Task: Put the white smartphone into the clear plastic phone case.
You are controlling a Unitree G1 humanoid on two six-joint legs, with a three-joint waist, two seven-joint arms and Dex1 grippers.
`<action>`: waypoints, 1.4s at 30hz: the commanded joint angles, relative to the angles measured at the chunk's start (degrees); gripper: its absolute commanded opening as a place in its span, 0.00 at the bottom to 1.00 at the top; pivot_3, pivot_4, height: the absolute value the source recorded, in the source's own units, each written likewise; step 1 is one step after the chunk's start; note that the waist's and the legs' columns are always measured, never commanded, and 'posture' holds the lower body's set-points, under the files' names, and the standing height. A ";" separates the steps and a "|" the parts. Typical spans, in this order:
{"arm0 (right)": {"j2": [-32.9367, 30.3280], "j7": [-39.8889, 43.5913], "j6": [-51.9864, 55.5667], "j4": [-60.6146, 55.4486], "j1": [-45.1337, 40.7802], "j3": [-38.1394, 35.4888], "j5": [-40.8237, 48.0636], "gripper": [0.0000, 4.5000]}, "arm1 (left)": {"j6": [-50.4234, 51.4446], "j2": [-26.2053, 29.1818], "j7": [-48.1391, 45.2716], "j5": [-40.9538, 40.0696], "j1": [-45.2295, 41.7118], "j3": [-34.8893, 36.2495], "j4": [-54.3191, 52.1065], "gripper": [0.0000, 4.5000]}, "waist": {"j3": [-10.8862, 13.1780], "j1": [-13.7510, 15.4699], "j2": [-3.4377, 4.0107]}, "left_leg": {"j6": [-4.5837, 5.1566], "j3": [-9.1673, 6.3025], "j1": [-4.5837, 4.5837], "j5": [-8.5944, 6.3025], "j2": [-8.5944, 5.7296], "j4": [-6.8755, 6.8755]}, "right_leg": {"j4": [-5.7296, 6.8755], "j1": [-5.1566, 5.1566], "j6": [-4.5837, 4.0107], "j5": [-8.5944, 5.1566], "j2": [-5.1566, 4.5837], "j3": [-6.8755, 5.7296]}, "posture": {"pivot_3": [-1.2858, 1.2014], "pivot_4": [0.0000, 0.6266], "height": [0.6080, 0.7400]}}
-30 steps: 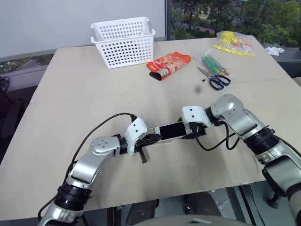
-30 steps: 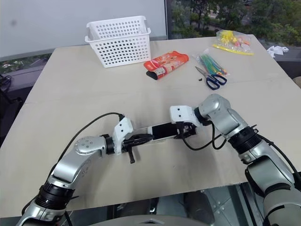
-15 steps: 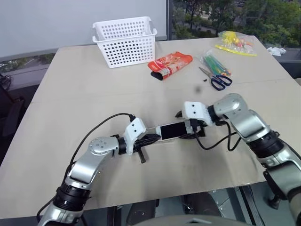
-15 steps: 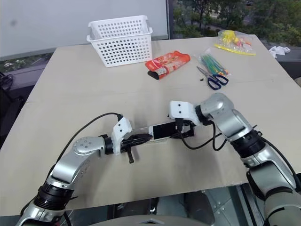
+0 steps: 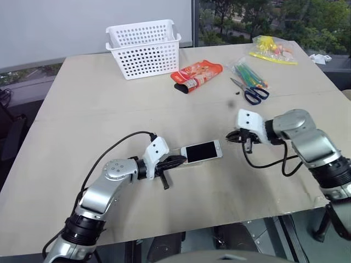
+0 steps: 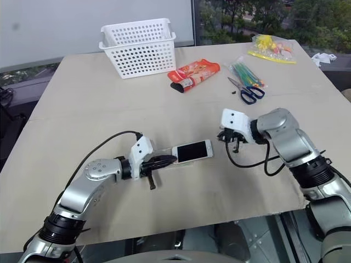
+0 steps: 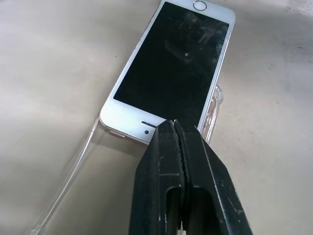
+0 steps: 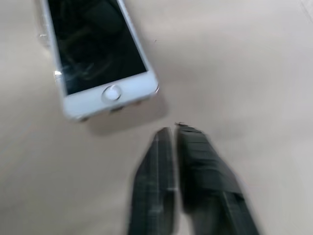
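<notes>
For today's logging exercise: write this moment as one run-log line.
left gripper: shut on clear case edge | right gripper: shut, clear of phone | white smartphone: lying over case, not fully seated

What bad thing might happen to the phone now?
The white smartphone lies on the clear plastic phone case but looks off-line with it, so it may not be snapped in. The left gripper, shut, pinches the case at the phone's end; pulling could slide them apart. The right gripper is shut and off the phone, so nothing steadies that end.
</notes>
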 commanded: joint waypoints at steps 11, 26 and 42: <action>3.96 0.99 -0.77 -6.14 -0.36 4.52 -0.67 0.03 | 2.90 1.41 0.09 1.29 1.04 -1.30 -0.62 0.00 | 0.01 0.05 0.00 | 0.00 -0.06 -0.03 0.00 -0.01 -0.02 | -0.05 0.00 0.00 0.00 -0.01 -0.07 | 0.52 0.24 1.00; 8.96 -7.32 -0.71 -0.35 -5.53 -2.75 0.74 0.03 | 4.61 3.99 0.06 0.47 2.48 -0.05 -3.65 0.00 | 0.06 -0.06 0.05 | -0.01 -0.03 -0.03 0.00 0.00 -0.03 | -0.05 -0.01 0.00 0.00 0.01 -0.03 | 0.52 0.24 1.00; 3.97 3.03 -1.67 -1.24 -3.03 0.52 4.55 0.30 | 5.24 5.74 -0.25 -1.81 1.96 4.57 -5.31 0.00 | 0.15 0.00 0.13 | 0.01 -0.19 -0.19 -0.01 0.00 -0.15 | -0.31 -0.05 0.00 0.00 0.00 -0.20 | 0.52 0.24 1.00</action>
